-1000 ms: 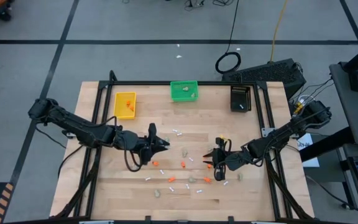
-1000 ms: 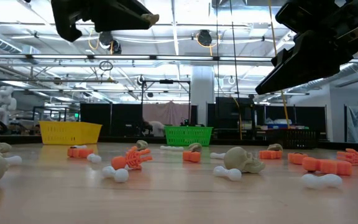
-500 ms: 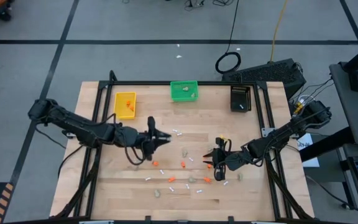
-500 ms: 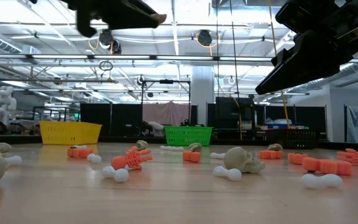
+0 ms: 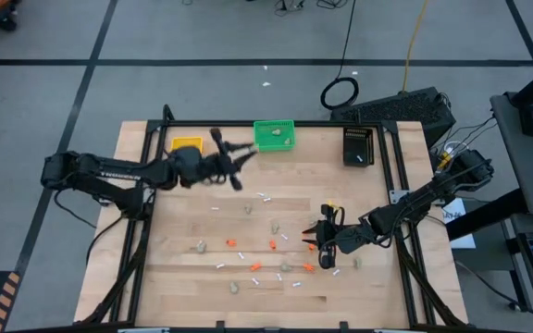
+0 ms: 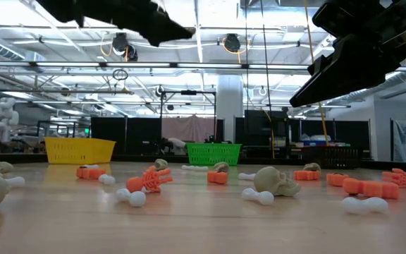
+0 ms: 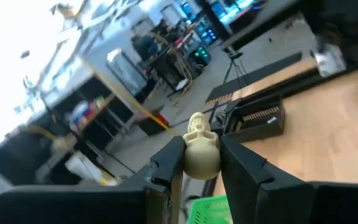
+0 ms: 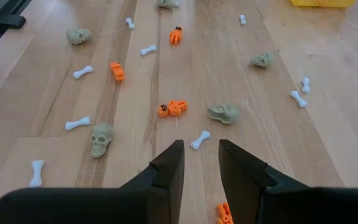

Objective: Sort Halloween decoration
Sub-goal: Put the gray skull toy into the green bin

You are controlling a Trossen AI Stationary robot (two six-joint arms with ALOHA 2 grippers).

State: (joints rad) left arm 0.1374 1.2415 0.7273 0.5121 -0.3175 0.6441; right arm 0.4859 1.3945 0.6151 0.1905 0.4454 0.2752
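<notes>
The Halloween decoration lies scattered over the wooden table's middle: orange bits [image 5: 272, 244], beige skulls [image 5: 247, 210] and white bones [image 5: 265, 196]. My left gripper [image 5: 245, 153] hangs high over the far part of the table, just left of the green bin [image 5: 274, 135]. It is shut on one beige skull [image 7: 202, 155]. My right gripper [image 5: 315, 239] hovers low over the pieces at the right of the middle. It is open, with bare wood showing between its fingers [image 8: 166, 168]. A skull [image 8: 102, 137], an orange skeleton [image 8: 173, 108] and a bone [image 8: 199, 139] lie just ahead of it. My left gripper pinches the beige skull by its two sides [image 7: 188, 163] between its two fingers [image 7: 169, 165]. The fingers point about level, toward the far right of the table. The skull is lifted clear, high above the table top.
A yellow bin [image 5: 187, 146] stands at the far left, partly under my left arm. A black bin [image 5: 358, 146] stands at the far right. Black frame rails run along the table's left and right sides [image 5: 398, 185]. Bare wood lies near the front edge.
My left gripper has swung with the skull from the table's middle toward the far edge. It has risen a little and rolled, and now stands beside the green bin. The pieces on the table have stayed where they were.
</notes>
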